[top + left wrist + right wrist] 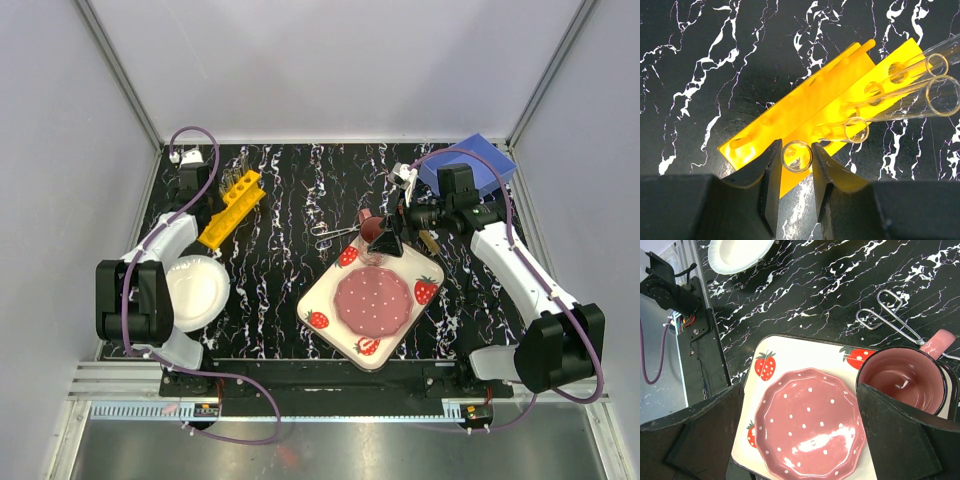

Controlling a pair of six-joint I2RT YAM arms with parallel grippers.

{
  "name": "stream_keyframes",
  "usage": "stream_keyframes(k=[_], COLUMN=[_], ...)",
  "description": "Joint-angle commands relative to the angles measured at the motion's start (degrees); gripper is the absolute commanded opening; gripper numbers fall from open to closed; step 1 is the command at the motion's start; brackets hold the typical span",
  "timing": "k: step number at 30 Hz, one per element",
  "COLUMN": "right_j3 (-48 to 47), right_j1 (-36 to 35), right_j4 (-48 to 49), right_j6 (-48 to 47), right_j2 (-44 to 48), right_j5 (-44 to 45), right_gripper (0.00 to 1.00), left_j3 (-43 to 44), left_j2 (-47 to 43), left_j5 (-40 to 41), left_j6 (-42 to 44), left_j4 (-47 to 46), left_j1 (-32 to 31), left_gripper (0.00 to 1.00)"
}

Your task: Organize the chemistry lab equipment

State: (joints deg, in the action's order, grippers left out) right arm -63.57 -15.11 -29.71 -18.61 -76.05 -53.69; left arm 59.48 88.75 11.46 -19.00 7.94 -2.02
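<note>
The yellow rack lies at the back left of the table and fills the left wrist view. Three clear tubes sit slanted in its holes. My left gripper is at the rack's near end, shut on another clear tube whose open rim sits between the fingers. The metal scissors lie mid-table, left of the pink mug, and also show in the right wrist view. My right gripper is wide open and empty over the pink mug. The wooden clamp lies right of the pink mug.
The strawberry-print tray holds a pink dotted plate. The pink mug stands beside my right finger. A round white plate is at the front left. A blue open box lies at the back right.
</note>
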Motion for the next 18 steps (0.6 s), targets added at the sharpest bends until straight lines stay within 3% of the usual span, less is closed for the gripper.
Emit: stream_keyframes(k=[1,12,18], right_j3=[0.0,0.0,0.1], right_j1=[0.4,0.7,0.8], right_j4=[1.8,1.8,1.8], right_j6=[0.1,0.2,0.0], right_j2=[-0.1,-0.1,-0.1], right_j5=[-1.6,-1.7,-1.5], right_gripper=[1.00,1.00,1.00], left_j3=[-0.2,-0.3,-0.1], left_j2=[0.0,-0.5,-3.8], left_j5=[-0.2,0.1,0.6], left_j6=[0.4,0.5,0.4], left_j4=[-3.1,-2.9,-1.6], left_j1=[-0.1,-0.3,-0.3], left_gripper=[0.32,0.41,0.50])
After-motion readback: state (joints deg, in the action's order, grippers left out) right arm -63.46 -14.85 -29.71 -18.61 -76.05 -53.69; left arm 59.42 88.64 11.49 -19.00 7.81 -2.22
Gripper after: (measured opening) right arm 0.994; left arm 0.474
